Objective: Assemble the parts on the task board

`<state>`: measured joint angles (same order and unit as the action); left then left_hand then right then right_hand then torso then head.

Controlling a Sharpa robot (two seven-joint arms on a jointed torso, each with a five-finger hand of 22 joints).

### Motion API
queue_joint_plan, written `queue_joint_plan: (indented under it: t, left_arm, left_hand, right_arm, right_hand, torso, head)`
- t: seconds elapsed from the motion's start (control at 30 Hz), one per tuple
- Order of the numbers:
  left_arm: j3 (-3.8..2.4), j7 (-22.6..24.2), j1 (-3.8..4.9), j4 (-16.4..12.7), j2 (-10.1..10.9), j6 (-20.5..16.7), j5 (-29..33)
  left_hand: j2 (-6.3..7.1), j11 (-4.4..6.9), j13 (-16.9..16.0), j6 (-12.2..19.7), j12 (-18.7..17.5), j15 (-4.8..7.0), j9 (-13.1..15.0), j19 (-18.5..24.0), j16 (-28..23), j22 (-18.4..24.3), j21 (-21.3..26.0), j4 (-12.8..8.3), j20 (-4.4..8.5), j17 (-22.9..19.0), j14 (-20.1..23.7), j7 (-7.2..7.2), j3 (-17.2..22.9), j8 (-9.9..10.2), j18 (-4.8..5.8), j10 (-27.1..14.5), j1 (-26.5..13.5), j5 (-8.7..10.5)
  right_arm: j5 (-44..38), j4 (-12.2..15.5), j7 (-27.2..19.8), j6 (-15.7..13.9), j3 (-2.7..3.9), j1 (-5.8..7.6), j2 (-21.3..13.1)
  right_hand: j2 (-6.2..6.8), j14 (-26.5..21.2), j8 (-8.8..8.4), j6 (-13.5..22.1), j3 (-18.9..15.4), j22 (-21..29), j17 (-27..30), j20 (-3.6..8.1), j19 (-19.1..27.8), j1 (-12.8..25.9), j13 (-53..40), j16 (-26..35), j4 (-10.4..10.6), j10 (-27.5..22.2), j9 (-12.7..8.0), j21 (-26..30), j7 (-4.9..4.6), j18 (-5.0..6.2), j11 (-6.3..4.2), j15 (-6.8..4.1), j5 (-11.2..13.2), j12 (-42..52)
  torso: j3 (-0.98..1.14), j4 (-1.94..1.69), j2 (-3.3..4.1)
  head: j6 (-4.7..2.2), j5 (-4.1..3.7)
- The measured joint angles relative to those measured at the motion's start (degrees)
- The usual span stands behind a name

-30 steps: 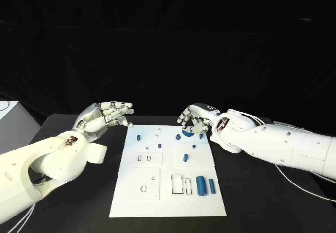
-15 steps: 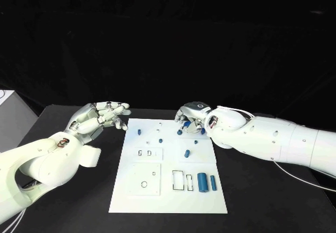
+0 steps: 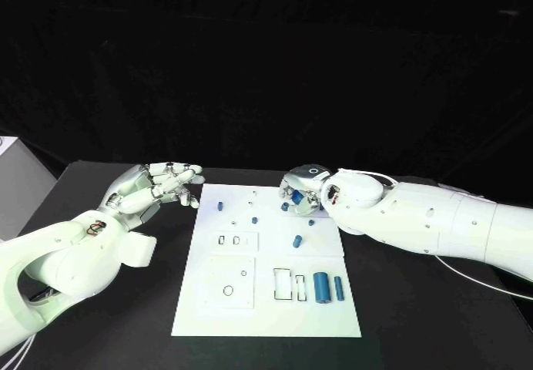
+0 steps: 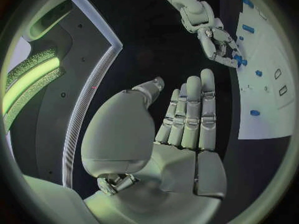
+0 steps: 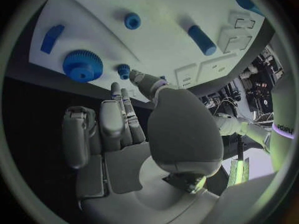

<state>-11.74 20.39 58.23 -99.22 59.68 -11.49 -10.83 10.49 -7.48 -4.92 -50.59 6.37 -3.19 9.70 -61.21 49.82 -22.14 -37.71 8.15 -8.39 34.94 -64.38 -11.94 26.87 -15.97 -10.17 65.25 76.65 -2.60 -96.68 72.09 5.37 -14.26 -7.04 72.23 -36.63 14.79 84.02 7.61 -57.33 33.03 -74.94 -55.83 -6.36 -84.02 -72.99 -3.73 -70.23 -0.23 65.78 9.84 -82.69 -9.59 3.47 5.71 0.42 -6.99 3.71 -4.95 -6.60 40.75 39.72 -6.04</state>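
Note:
The white task board (image 3: 261,320) lies in the middle of the black table. My right hand (image 3: 302,189) hovers over its far right corner, fingers pointing down at the blue gear (image 5: 82,65), which it partly hides in the head view. The gear lies free on the board, and the thumb tip is close to a small blue peg (image 5: 124,70). This hand holds nothing. My left hand (image 3: 158,187) hangs off the board's far left corner, its fingers (image 4: 190,112) stretched out and empty. A thick blue cylinder (image 3: 320,289) and a thin blue bar (image 3: 337,288) lie near the front right.
More blue parts are on the board: a peg (image 3: 220,206), a small stud (image 3: 254,220) and a short cylinder (image 3: 298,241). Outlined recesses (image 3: 289,285) mark the board's near half. A white box (image 3: 7,158) stands at the table's left edge, and a white cable (image 3: 477,293) trails at the right.
The whole picture has shifted, so the camera moved. Relative to the board, my right hand has come in over the far right corner and now covers most of the gear. The left hand barely moved.

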Motion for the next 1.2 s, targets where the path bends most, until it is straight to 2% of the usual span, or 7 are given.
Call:
queue_joint_plan:
  t: [0.23,0.53,0.6,0.83,0.93,0.97,1.2]
  left_arm:
    - [-0.03,-0.1,0.00,0.0,0.0,0.0,-0.1]
    - [-0.07,-0.2,0.00,-0.1,0.0,0.0,-0.2]
    - [-0.09,-0.3,0.00,-0.1,0.0,0.0,-0.2]
    - [-0.10,-0.4,-0.02,0.0,-0.1,0.0,-0.3]
    - [-0.10,-0.5,-0.03,0.1,-0.1,0.0,-0.3]
    - [-0.10,-0.6,-0.03,0.1,-0.1,0.1,-0.3]
    - [-0.10,-0.9,-0.04,0.2,-0.2,0.1,-0.3]
  left_hand:
    - [0.00,0.00,0.0,0.0,0.0,0.00,0.0,0.0,0.0,-0.1,0.0,0.0,0.00,0.0,0.0,0.00,0.0,0.0,0.01,0.0,0.0,0.00]
    - [0.00,0.00,0.0,0.0,0.0,-0.20,0.0,0.0,0.0,0.0,0.0,0.0,0.00,0.0,0.2,0.00,0.0,0.0,0.00,0.0,0.0,0.00]
    - [0.00,0.00,0.0,0.0,0.0,-0.20,0.0,0.1,0.0,0.0,0.0,0.0,-0.13,0.0,0.2,0.00,0.0,0.0,0.00,0.0,0.0,0.00]
    - [0.00,0.00,0.0,0.0,0.0,-0.20,0.0,0.4,0.0,-0.1,0.0,0.0,0.00,0.0,0.2,-0.01,0.0,0.0,0.00,0.0,0.0,0.00]
    - [0.00,0.00,0.0,0.0,0.0,-0.20,0.0,0.4,0.0,-0.1,0.0,0.0,0.00,0.0,0.2,-0.01,0.0,0.0,0.00,0.0,0.0,0.00]
    - [0.00,0.00,0.0,0.0,0.0,-0.20,0.0,0.4,0.0,-0.1,0.0,0.0,0.00,0.0,0.2,-0.01,0.0,0.0,0.00,0.0,0.0,0.00]
    - [0.00,0.00,0.0,0.0,0.0,0.00,0.0,0.4,0.2,-0.2,-0.2,0.0,0.00,0.1,0.4,-0.01,0.0,0.2,0.00,0.0,0.0,0.00]
  right_arm:
    - [-1.2,-0.6,1.1,1.0,0.00,-0.22,0.5]
    - [-2.1,-0.7,1.9,1.3,-0.05,-0.41,0.7]
    - [-2.2,-0.7,1.9,1.3,-0.05,-0.43,0.8]
    - [-2.1,-0.5,2.0,0.9,-0.04,-0.44,0.8]
    - [-2.1,-0.5,2.0,0.6,-0.02,-0.41,0.8]
    - [-2.0,-0.4,2.0,0.3,-0.02,-0.41,0.7]
    - [-1.6,0.0,2.1,-1.2,-0.05,-0.47,0.7]
  right_hand:
    - [0.00,0.0,0.00,0.0,0.0,0.0,0.0,0.00,0.0,0.0,0.0,-0.1,0.0,0.0,0.0,0.0,0.00,0.01,0.00,0.00,0.0,0.0]
    - [-0.02,0.0,0.00,0.0,-0.3,0.0,-0.2,0.00,0.0,0.0,-0.1,-0.7,0.3,0.0,0.4,-0.2,0.00,0.01,0.00,0.00,-0.2,0.0]
    - [-0.40,0.0,0.02,-0.3,-0.3,0.0,-0.2,0.00,0.0,-0.4,-0.2,-0.9,0.7,0.3,0.6,-0.3,-0.08,0.01,0.21,0.00,-0.5,0.0]
    - [-1.64,0.0,0.79,-1.5,0.7,0.0,-0.2,0.00,0.0,-0.2,-0.3,-1.4,1.7,1.7,1.1,-0.6,0.22,0.01,-0.29,0.00,-0.8,0.0]
    - [-1.68,0.0,1.03,-1.7,1.0,0.0,-0.3,0.00,0.0,-0.3,-0.3,-1.7,1.9,2.4,1.3,-0.7,0.27,0.01,-0.33,-0.01,-0.8,0.0]
    - [-2.25,0.0,1.28,-2.2,1.3,0.0,-0.3,0.00,0.0,-0.2,-0.3,-1.8,2.2,2.9,1.5,-1.0,0.50,0.01,-0.39,-0.01,-1.0,0.0]
    - [-2.37,0.0,1.90,-2.7,1.7,0.0,-0.3,0.00,0.0,-0.2,-0.4,-1.9,2.6,3.8,2.0,-1.1,0.63,0.01,-0.73,-0.01,-1.1,0.0]
  torso:
    - [-0.12,-0.23,0.53]
    - [-0.24,-0.31,1.13]
    - [-0.30,-0.35,1.24]
    - [-0.40,-0.42,1.56]
    - [-0.44,-0.44,1.69]
    - [-0.45,-0.44,1.73]
    - [-0.52,-0.52,1.99]
  head:
    - [-0.27,-0.18]
    - [-0.60,-0.20]
    - [-0.62,-0.25]
    - [-0.64,-0.31]
    - [-0.64,-0.33]
    - [-0.64,-0.33]
    - [-0.73,-0.40]
